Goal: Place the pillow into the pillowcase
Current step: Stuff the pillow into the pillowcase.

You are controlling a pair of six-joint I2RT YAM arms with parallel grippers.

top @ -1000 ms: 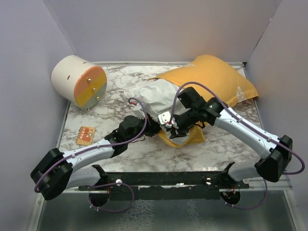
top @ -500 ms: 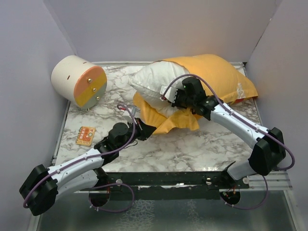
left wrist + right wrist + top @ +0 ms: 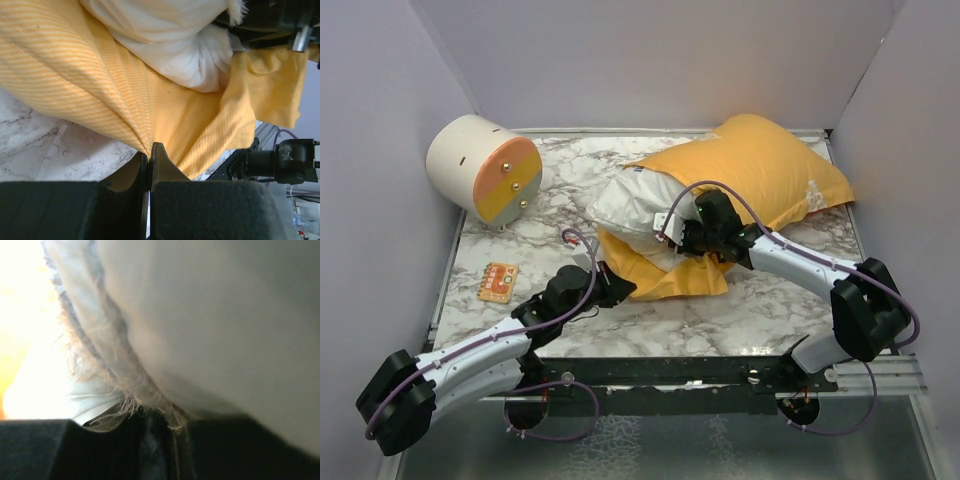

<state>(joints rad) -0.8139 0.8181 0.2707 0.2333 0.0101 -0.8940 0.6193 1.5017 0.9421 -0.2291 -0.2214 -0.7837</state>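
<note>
I note the pillow [image 3: 632, 203] roughly half inside the pillowcase [image 3: 765, 165], near end exposed; left claw [image 3: 151, 148] clamps pillowcase fabric, right claw [image 3: 165, 422] pinches pillow seam.

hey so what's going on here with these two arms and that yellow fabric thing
The two arms are working a white pillow into an orange-yellow pillowcase on the marble table. The left gripper is shut on the pillowcase's lower edge at its opening, and the right gripper looks pinched on the pillow's frayed seam. The pillow is partly inside; its near left end sticks out.
</note>
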